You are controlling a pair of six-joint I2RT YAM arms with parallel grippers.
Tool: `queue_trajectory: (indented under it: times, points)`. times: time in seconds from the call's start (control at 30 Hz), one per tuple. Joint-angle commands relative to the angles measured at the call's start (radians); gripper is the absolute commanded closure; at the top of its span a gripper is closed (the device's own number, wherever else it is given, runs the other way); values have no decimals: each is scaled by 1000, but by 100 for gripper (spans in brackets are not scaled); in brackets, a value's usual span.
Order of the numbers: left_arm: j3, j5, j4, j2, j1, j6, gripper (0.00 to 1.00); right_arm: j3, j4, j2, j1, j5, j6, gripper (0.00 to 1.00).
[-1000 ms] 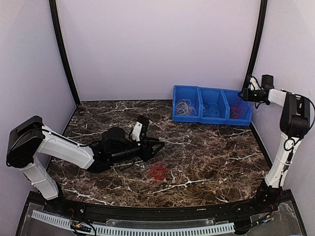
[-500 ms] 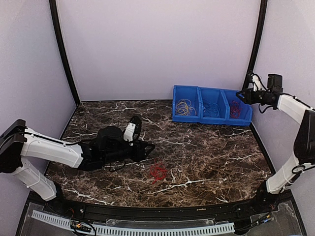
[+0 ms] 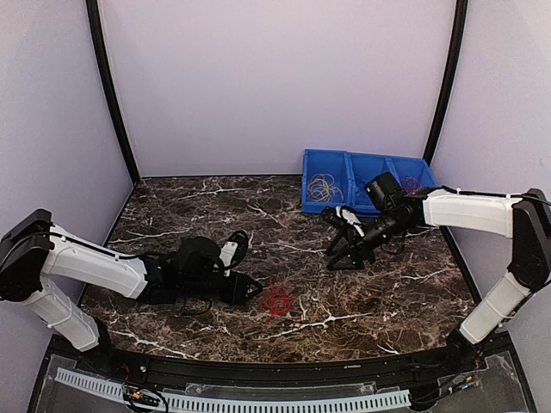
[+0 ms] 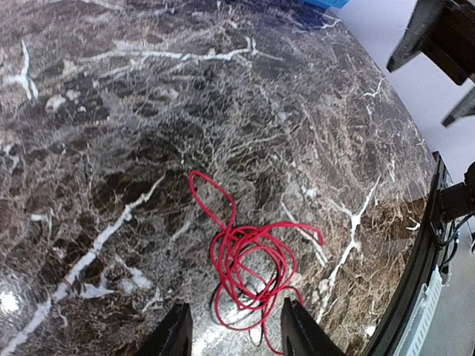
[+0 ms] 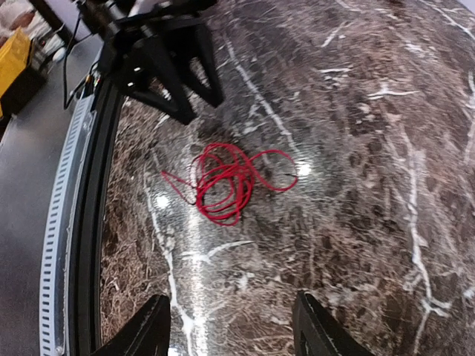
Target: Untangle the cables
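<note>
A red cable [image 3: 277, 299] lies in loose loops on the dark marble table; it shows in the left wrist view [image 4: 249, 256] and the right wrist view [image 5: 223, 178]. No blue or yellow cable is tangled with it. My left gripper [image 3: 251, 292] is open and low over the table, its fingertips just left of the loops; in its own view [image 4: 234, 337] the loops lie between and ahead of the jaws. My right gripper [image 3: 341, 255] is open and empty, above the table right of and behind the red cable, which lies well ahead in its view [image 5: 234, 330].
A blue three-compartment bin [image 3: 351, 208] stands at the back right; it holds yellow cables [image 3: 323, 188], blue cables [image 3: 372, 193] and red cables [image 3: 411, 184]. The table's front edge with a black rail and slotted white strip [image 3: 284, 401] runs close to the red cable.
My right arm has swung from over the bin down and left to the table's middle. My left gripper has dropped lower and slid a little left, near the red cable.
</note>
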Motion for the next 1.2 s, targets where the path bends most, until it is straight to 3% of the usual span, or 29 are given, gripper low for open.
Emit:
queue_trajectory:
  times: [0.0, 0.23, 0.57, 0.67, 0.73, 0.8, 0.93, 1.17]
  points:
    - [26, 69, 16, 73, -2, -81, 56, -31, 13, 24, 114, 49, -21, 41]
    - [79, 138, 81, 194, 1, -144, 60, 11, 66, 163, 253, 117, 47, 41]
    - [109, 171, 163, 280, 12, -168, 68, 110, 149, 347, 327, 93, 104, 39]
    - [108, 174, 170, 286, 17, -173, 71, 119, 170, 377, 350, 102, 134, 58]
    - [105, 175, 172, 286, 23, -174, 73, 111, 191, 373, 351, 114, 159, 84]
    - [98, 178, 172, 282, 25, -175, 74, 92, 212, 347, 350, 149, 168, 99]
    - [79, 183, 175, 273, 31, -168, 77, 70, 199, 254, 338, 167, 154, 100]
    - [90, 95, 21, 272, 44, -104, 82, 103, -65, 25, 296, 2, 27, 100]
